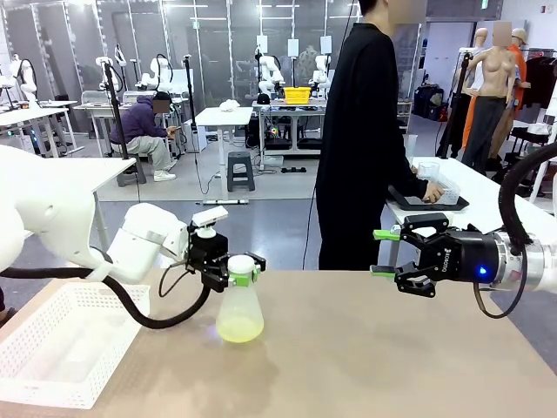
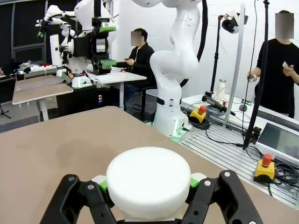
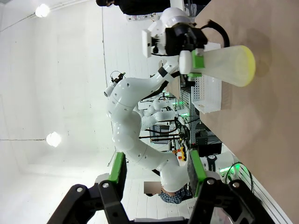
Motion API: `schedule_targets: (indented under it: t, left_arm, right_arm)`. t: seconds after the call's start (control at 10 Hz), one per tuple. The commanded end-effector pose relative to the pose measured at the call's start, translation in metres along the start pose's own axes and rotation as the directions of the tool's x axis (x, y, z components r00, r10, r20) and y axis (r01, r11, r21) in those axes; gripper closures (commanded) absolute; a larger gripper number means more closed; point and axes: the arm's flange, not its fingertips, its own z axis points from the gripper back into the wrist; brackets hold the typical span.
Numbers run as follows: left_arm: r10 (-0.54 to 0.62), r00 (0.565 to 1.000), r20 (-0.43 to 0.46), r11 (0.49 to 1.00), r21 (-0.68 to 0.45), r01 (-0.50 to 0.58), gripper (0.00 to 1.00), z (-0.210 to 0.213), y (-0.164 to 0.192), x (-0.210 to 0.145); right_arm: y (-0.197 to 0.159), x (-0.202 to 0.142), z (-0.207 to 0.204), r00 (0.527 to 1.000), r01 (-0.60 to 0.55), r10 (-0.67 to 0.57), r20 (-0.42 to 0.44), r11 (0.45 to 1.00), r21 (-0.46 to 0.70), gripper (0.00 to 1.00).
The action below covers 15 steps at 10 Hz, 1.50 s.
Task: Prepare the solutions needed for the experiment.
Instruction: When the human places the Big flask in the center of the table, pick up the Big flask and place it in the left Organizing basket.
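Observation:
A translucent conical flask (image 1: 239, 309) with a white cap (image 2: 148, 182) stands upright over the left middle of the tan table (image 1: 392, 366). A shallow layer of yellow-green solution (image 1: 239, 329) lies in its bottom. My left gripper (image 1: 244, 272) is shut on the flask's neck just under the cap. I cannot tell whether the flask's base touches the table. My right gripper (image 1: 385, 252) hovers open and empty to the right, its green pads pointing toward the flask. In the right wrist view, the flask (image 3: 224, 63) and its solution (image 3: 248, 65) lie far beyond the open right gripper (image 3: 156, 172).
A white perforated basket (image 1: 61, 344) sits at the table's near left corner. A person in black (image 1: 361, 148) stands beyond the far edge, hands on a side table. Bare tabletop lies between the flask and my right gripper.

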Motion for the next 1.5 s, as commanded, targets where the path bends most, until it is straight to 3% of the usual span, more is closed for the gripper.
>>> schedule_targets:
  t: [0.0, 0.2, 0.4, 0.7, 1.1, 1.4]
  left_arm:
    - [0.018, 1.000, -0.017, 0.999, -0.028, -0.018, 0.90, 0.000, -0.017, 0.028]
    - [0.007, 1.000, 0.005, 0.999, -0.048, -0.007, 0.90, 0.005, -0.027, 0.055]
    - [-0.009, 0.998, -0.059, 1.000, 0.027, 0.010, 0.90, 0.021, -0.050, 0.081]
    - [-0.052, 0.997, -0.060, 0.994, 0.090, 0.058, 0.90, 0.053, -0.097, 0.105]
    - [-0.066, 0.994, -0.090, 0.964, 0.252, 0.087, 0.90, 0.107, -0.182, 0.112]
    - [-0.103, 0.991, -0.083, 0.903, 0.410, 0.128, 0.90, 0.143, -0.266, 0.107]
  right_arm:
    - [0.000, -0.005, -0.002, 1.000, -0.002, 0.002, 0.007, 1.000, 0.016, 0.33]
    - [0.000, -0.005, -0.002, 1.000, -0.002, 0.002, 0.007, 1.000, 0.016, 0.33]
    - [0.000, -0.005, -0.002, 1.000, -0.002, 0.002, 0.007, 1.000, 0.016, 0.33]
    - [0.000, -0.005, -0.002, 1.000, -0.002, 0.002, 0.007, 1.000, 0.016, 0.33]
    - [0.000, -0.005, -0.002, 1.000, -0.002, 0.002, 0.007, 1.000, 0.016, 0.33]
    - [0.000, -0.005, -0.002, 1.000, -0.002, 0.002, 0.007, 1.000, 0.016, 0.33]
